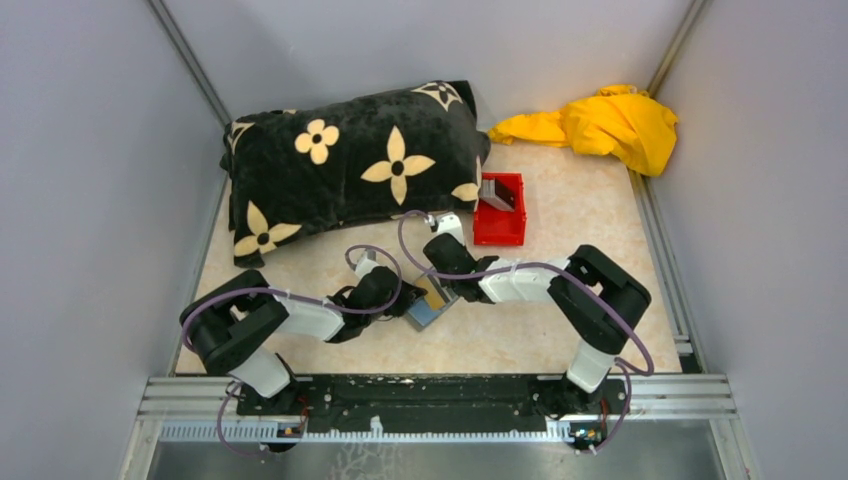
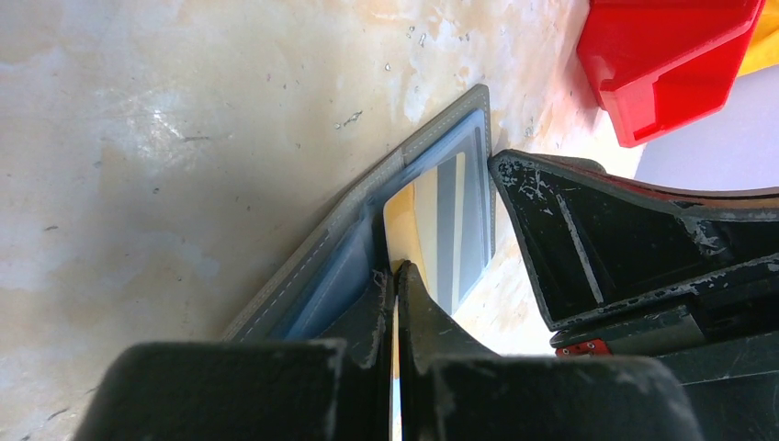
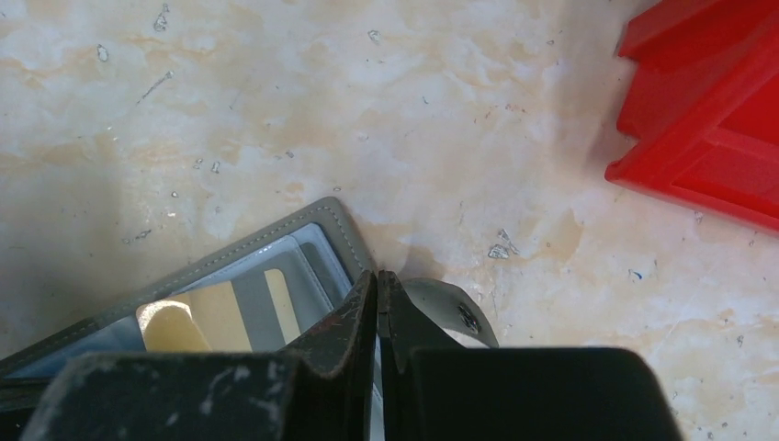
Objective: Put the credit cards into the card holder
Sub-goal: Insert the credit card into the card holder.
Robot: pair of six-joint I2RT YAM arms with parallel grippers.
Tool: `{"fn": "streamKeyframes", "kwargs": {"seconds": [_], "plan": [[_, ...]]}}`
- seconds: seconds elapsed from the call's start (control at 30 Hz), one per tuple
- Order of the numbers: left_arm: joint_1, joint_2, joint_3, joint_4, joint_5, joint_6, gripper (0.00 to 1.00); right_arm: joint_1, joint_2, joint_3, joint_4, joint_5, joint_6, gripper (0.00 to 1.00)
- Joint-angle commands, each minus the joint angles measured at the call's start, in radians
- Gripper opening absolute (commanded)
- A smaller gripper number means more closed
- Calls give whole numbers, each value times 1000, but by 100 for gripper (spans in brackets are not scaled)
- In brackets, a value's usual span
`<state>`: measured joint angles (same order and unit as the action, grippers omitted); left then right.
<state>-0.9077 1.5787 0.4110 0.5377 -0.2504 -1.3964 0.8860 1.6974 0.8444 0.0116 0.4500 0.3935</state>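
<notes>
The grey card holder point(image 1: 424, 314) lies open on the table between both grippers. It also shows in the left wrist view point(image 2: 303, 276) and the right wrist view point(image 3: 317, 220). A tan-yellow and grey striped credit card point(image 2: 441, 225) sits at its clear pocket, and shows in the right wrist view too point(image 3: 241, 312). My left gripper point(image 2: 397, 274) is shut on a thin tan-yellow card edge right at the pocket's mouth. My right gripper point(image 3: 378, 280) is shut on the holder's edge beside its snap tab point(image 3: 455, 312). In the top view the left gripper point(image 1: 408, 300) and right gripper point(image 1: 447, 292) almost touch.
A small red bin point(image 1: 500, 210) with a grey card point(image 1: 497, 195) in it stands just behind the right gripper; it also shows in both wrist views point(image 2: 661, 64) point(image 3: 707, 138). A black flowered cushion point(image 1: 350, 165) lies at the back left, a yellow cloth point(image 1: 600, 125) at the back right.
</notes>
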Motion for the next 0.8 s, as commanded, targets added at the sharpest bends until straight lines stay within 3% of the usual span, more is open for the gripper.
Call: {"fn": "streamKeyframes", "kwargs": {"seconds": [0.0, 0.77], "plan": [[-10, 45, -32, -190, 5, 14, 0, -9, -37, -20, -14, 18, -11, 4], [-12, 77, -15, -149, 38, -150, 0, 58, -94, -126, -59, -26, 95, 4]]}}
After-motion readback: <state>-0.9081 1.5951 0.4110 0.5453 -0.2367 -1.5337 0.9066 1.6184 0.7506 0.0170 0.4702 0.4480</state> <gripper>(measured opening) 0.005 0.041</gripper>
